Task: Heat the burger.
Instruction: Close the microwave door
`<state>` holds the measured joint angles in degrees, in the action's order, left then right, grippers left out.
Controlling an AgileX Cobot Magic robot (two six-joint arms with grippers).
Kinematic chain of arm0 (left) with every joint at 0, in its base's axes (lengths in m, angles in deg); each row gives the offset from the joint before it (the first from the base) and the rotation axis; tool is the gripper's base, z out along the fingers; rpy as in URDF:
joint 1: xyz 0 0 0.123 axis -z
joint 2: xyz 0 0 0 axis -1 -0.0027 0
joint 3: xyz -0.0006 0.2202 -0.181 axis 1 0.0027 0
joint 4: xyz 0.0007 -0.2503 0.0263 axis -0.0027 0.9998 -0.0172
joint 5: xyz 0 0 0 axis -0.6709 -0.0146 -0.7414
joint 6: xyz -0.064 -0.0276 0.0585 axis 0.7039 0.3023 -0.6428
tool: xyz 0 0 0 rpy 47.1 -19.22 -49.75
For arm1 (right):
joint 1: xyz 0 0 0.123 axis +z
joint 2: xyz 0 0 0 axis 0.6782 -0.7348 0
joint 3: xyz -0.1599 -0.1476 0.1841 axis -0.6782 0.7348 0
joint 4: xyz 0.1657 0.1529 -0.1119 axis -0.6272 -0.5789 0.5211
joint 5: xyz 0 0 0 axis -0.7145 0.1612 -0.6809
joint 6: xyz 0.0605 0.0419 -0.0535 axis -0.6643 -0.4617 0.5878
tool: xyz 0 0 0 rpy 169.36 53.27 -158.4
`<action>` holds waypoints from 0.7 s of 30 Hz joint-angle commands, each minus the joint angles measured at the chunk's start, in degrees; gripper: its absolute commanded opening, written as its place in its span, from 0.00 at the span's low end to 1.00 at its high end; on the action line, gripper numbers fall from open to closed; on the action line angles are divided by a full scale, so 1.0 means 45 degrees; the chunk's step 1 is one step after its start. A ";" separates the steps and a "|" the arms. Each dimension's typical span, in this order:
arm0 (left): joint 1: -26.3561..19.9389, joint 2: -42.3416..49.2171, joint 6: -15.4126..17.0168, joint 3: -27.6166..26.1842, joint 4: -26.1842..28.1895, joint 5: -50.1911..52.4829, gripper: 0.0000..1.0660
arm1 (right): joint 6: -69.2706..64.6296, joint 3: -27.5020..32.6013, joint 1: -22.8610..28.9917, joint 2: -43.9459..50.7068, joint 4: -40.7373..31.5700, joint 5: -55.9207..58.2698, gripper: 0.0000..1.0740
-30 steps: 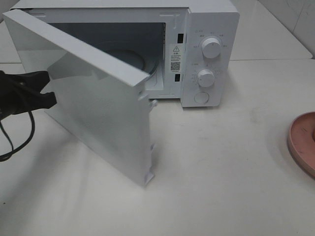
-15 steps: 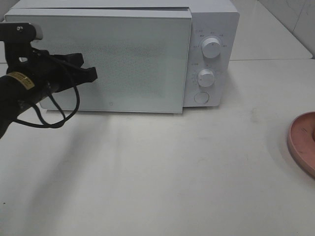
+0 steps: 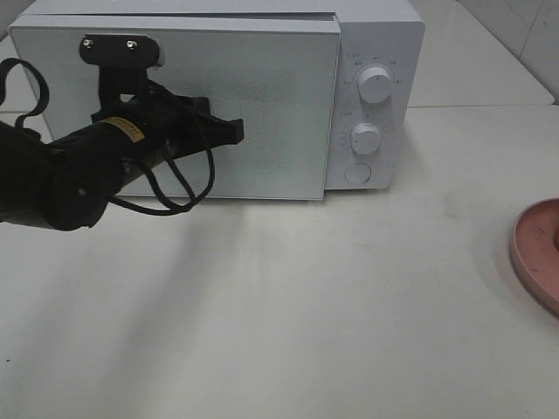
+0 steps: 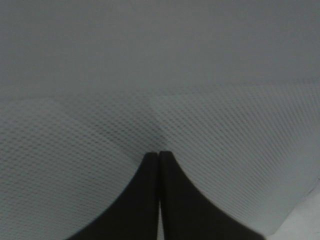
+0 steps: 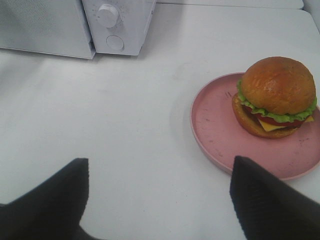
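Exterior high: the clenched left end effector [image 3: 234, 131] is pressed to the nearly shut microwave [image 3: 262, 96] door. The burger [image 5: 276, 96] is seen on its plate [image 5: 220, 130], beyond the released right end effector [image 5: 159, 200].

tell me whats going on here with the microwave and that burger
The left gripper, shut, is pressed against the microwave door, which is nearly closed. The burger is not inside: it sits on a pink plate on the table, off to the right of the microwave. The right gripper hangs open over the table near the plate, holding nothing.
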<state>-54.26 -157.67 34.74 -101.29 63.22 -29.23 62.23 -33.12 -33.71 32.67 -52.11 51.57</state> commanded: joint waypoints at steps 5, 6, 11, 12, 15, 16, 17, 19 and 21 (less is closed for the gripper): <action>-0.0025 -0.0662 -0.0840 -0.1986 0.1630 -0.0115 0.00 | 0.0153 0.0013 -0.0051 0.0331 0.0025 -0.0025 0.71; -0.0025 -0.0662 -0.0840 -0.1986 0.1630 -0.0115 0.00 | 0.0153 0.0013 -0.0051 0.0331 0.0025 -0.0025 0.71; -0.0025 -0.0764 -0.1210 -0.2597 0.2050 -0.0216 0.00 | 0.0153 0.0013 -0.0051 0.0331 0.0025 -0.0025 0.71; -0.0025 -0.0726 -0.1235 -0.2585 0.2012 -0.0357 0.00 | 0.0153 0.0013 -0.0051 0.0331 0.0025 -0.0025 0.71; 0.0051 -0.0395 -0.1324 -0.2546 0.1910 -0.1732 0.00 | 0.0153 0.0013 -0.0051 0.0331 0.0025 -0.0025 0.71; 0.0127 -0.0127 -0.1324 -0.2445 0.1910 -0.2623 0.00 | 0.0153 0.0013 -0.0051 0.0331 0.0025 -0.0025 0.71; 0.0216 0.0038 -0.1324 -0.2343 0.1910 -0.2967 0.00 | 0.0140 0.0013 -0.0051 0.0331 0.0025 -0.0025 0.71; 0.0420 0.0306 -0.1324 -0.2012 0.1923 -0.3183 0.00 | 0.0140 0.0013 -0.0051 0.0331 0.0025 -0.0025 0.71; 0.0560 0.0471 -0.1324 -0.1770 0.1923 -0.3170 0.00 | 0.0140 0.0013 -0.0051 0.0331 0.0025 -0.0025 0.71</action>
<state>-52.09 -156.53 28.95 -109.26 71.18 -43.95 62.23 -33.12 -33.71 32.67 -52.11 51.57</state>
